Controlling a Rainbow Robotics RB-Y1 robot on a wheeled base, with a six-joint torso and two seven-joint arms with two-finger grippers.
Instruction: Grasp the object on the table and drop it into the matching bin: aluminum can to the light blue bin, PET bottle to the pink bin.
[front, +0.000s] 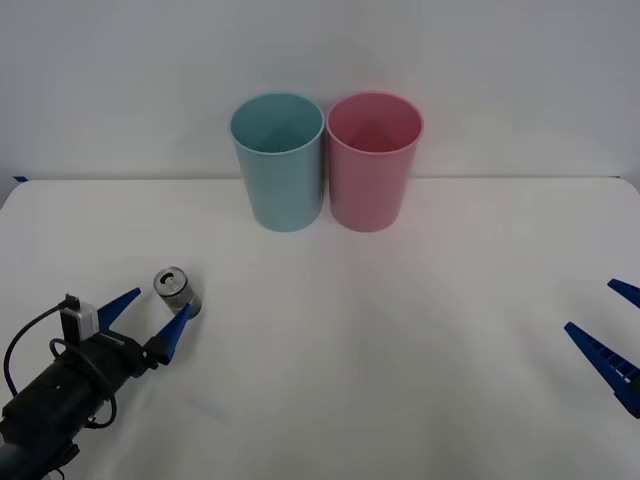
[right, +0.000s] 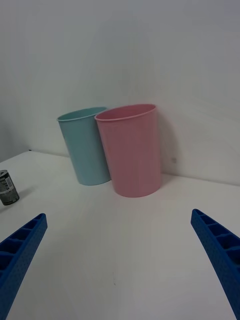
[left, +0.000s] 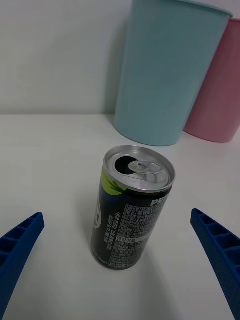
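aluminum can (front: 177, 289): small, silver-grey, dark print on the side with a patch of yellow-green, shiny top with its mouth opened. stands upright on the table (front: 380, 340), well apart from the light blue bin and on its near left side.

left gripper (front: 146, 316): low over the table just on the near side of the can, blue fingers spread wide. the can stands just beyond the gap between the fingertips, one tip reaching close beside it; contact cannot be made out. nothing held. in the left wrist view the can (left: 132, 206) stands centred between the two spread fingers.

light blue bin (front: 279, 160): tall, tapering downward, upright at the far middle of the table, mouth open upward.

pink bin (front: 372, 159): same shape, upright, directly right of the light blue bin, the two rims touching or nearly so.

right gripper (front: 608, 335): far to the right of the pink bin and nearer than it, at the table's right edge, fingers spread wide, holding nothing.
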